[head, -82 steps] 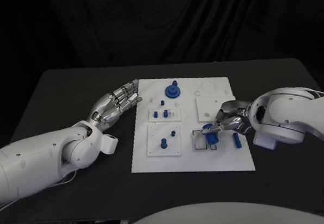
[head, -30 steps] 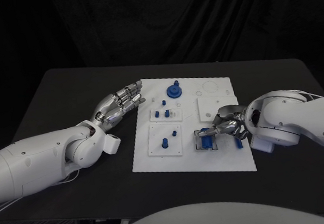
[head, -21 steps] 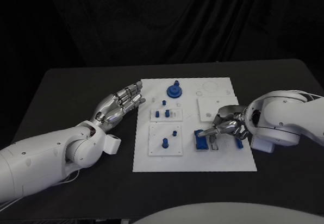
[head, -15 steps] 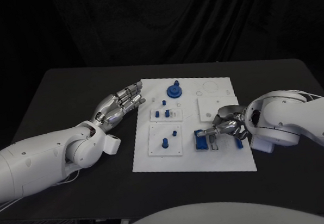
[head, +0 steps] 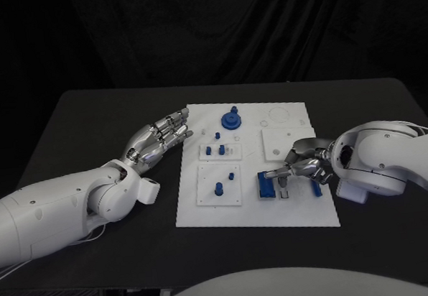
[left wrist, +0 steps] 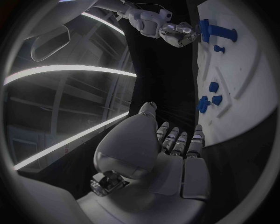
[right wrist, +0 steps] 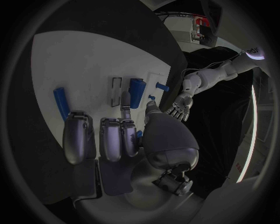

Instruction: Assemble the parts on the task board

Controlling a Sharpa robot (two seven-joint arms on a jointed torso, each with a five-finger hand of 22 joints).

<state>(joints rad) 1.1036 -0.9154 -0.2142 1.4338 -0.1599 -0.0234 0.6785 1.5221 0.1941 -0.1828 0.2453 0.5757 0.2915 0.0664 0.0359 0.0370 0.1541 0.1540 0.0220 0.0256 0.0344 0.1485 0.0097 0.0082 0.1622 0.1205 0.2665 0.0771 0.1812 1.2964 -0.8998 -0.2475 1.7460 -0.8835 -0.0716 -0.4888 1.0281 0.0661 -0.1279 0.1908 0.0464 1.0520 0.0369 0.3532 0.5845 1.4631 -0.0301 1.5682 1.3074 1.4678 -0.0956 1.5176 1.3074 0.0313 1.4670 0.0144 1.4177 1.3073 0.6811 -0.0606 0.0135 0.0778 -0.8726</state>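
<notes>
The white task board (head: 294, 211) lies mid-table. My right hand (head: 305, 161) is over its right side, and its closed fingertips are just right of a blue block (head: 270, 183) that stands at the black-outlined slot there. In the right wrist view the blue block (right wrist: 137, 87) sits just past the fingertips (right wrist: 125, 99), beside the slot outline (right wrist: 116, 88). A blue bar (head: 314, 187) lies flat on the board under that hand, and the blue bar (right wrist: 60, 102) lies apart from the fingers. My left hand (head: 159, 137) hovers open, fingers apart, off the board's left edge.
A blue round part with a peg (head: 229, 121) stands at the board's far middle. Small blue pegs (head: 214, 149) stand in one left plate and two pegs in the plate nearer me. Bare black table (head: 86, 126) surrounds the board.
My right hand has barely moved, while the blue block has come slightly left to the outlined slot. The left hand has stayed where it was.
</notes>
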